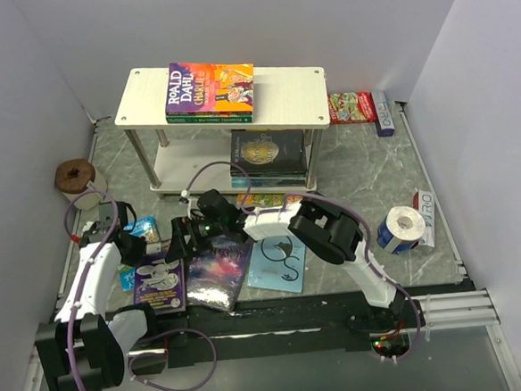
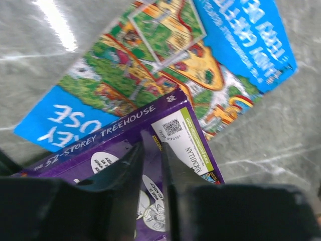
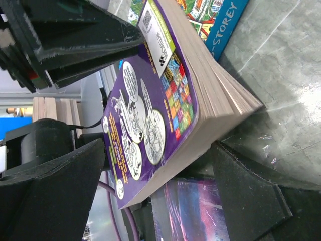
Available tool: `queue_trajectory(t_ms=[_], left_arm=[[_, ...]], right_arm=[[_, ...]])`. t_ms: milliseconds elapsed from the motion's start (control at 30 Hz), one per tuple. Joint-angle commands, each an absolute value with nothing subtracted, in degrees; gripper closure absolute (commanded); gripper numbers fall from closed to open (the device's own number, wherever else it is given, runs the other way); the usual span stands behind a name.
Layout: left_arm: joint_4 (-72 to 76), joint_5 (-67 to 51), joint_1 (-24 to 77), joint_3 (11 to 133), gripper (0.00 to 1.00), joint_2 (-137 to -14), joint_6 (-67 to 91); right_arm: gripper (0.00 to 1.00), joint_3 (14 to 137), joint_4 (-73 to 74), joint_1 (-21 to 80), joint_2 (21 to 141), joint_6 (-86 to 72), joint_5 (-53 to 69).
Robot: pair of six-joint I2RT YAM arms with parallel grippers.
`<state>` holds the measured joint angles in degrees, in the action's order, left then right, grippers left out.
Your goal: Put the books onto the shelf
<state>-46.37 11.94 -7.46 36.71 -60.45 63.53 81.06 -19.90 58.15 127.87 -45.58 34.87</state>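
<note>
Marbled tabletop (image 2: pixel 273 150) bears purple book (image 2: pixel 188 133) pinched by left hand (image 2: pixel 152 150).

green cartoon book (image 2: pixel 165 65) cropped, purple book (image 2: pixel 186 134) (seemingly) half hidden

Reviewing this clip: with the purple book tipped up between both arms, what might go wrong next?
1. The left gripper pinches only a thin edge of the purple book with its jaws; the tilted book may slip or its cover bend.
2. The right gripper, jaws wide around the book, might catch the starry book lying close by when it closes.
</note>
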Motion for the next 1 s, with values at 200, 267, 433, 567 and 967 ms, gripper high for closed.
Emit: queue_trajectory(t_ms=[200,267,433,567,967], left_arm=[[-40.69,1.76,-4.66,30.76,0.80,-59.33,64.77],[-40.87,2.28,-4.66,30.67,0.79,-58.36,64.95],[-41.22,4.48,-4.57,31.55,0.78,-57.22,65.39],[-40.78,4.48,-4.66,31.73,0.77,-58.71,65.04],[-39.29,2.46,-4.66,30.41,0.78,-57.92,64.86]], right_arm=[[0.06,81.21,-6.07,58.97,133.77,-44.91,29.20],[0.05,79.82,-4.75,58.80,131.24,-45.35,24.90],[0.00,72.43,-1.06,57.05,122.54,-45.62,9.79],[0.00,74.08,1.67,55.46,122.43,-43.34,8.26],[0.00,81.83,0.63,57.30,131.75,-41.65,15.63]])
